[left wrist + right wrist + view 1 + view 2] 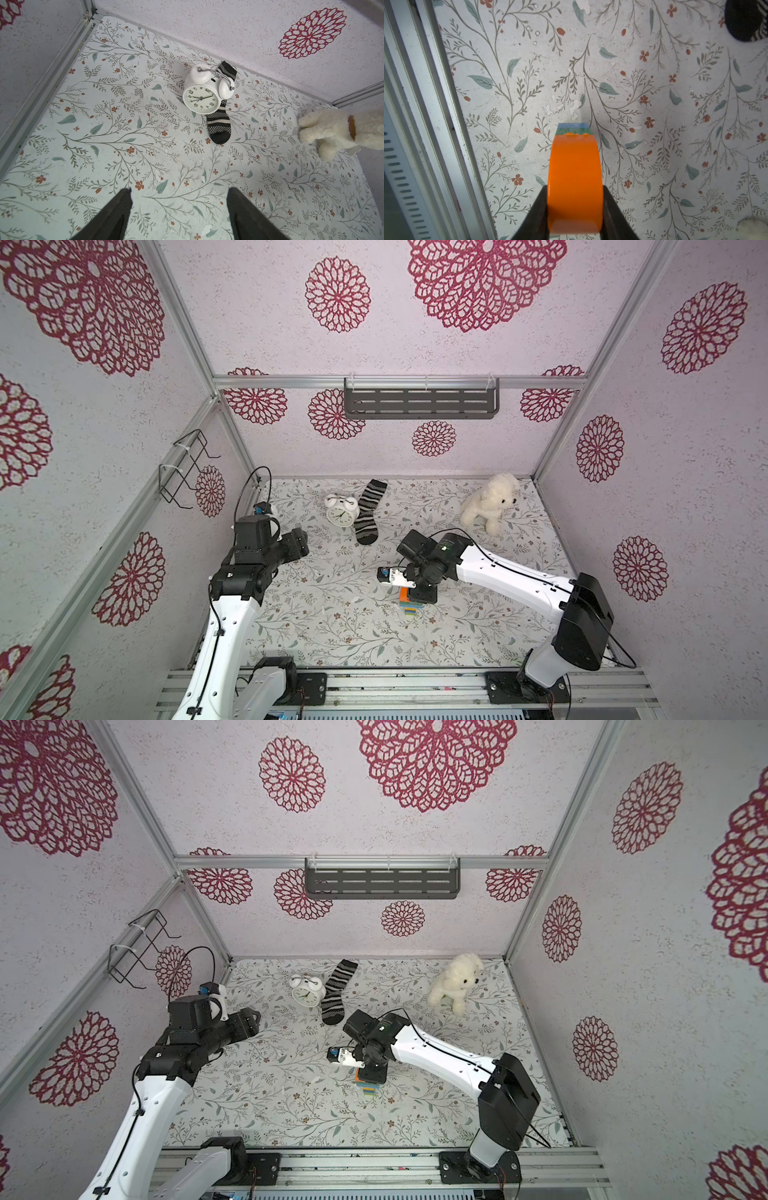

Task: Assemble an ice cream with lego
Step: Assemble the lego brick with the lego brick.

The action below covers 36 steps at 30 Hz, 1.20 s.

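Observation:
The ice cream (409,606) (367,1088) stands upright as a stack of joined lego bricks on the floral table, near the centre in both top views. My right gripper (574,188) comes down from above and is shut on its orange dome (575,170). Past the dome, the green brick (571,131) and the light-blue brick (572,125) show as thin edges; the lower bricks are hidden in that view. My left gripper (179,190) hangs open above bare table at the left, well away from the stack, with nothing between its fingers.
A white alarm clock (343,510) and a striped sock (370,512) lie at the back centre. A white plush dog (490,502) stands at the back right. The arms' mounting rail (395,684) runs along the front edge. A wire rack (185,468) hangs on the left wall.

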Motion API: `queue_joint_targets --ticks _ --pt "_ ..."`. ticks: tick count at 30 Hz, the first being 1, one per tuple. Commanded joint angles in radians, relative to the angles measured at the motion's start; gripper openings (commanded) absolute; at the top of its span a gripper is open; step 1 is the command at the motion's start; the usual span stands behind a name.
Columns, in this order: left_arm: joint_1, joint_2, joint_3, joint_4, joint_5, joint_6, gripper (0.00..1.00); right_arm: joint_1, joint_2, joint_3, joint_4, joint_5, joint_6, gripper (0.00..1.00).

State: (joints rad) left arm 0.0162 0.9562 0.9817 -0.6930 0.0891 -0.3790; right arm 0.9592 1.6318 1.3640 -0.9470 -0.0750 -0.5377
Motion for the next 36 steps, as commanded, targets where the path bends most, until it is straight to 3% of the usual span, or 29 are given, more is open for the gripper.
queue_joint_targets --ticks 1,20,36 --pt "0.013 0.0 -0.011 0.023 0.006 -0.004 0.77 0.012 0.054 -0.051 -0.076 -0.01 0.007 0.28" --pt "0.012 0.0 -0.012 0.023 0.006 -0.004 0.77 -0.016 0.018 -0.04 -0.048 0.015 0.024 0.57" --pt "0.013 0.0 -0.012 0.026 0.01 -0.004 0.77 -0.042 -0.027 -0.049 -0.036 0.06 0.044 0.64"
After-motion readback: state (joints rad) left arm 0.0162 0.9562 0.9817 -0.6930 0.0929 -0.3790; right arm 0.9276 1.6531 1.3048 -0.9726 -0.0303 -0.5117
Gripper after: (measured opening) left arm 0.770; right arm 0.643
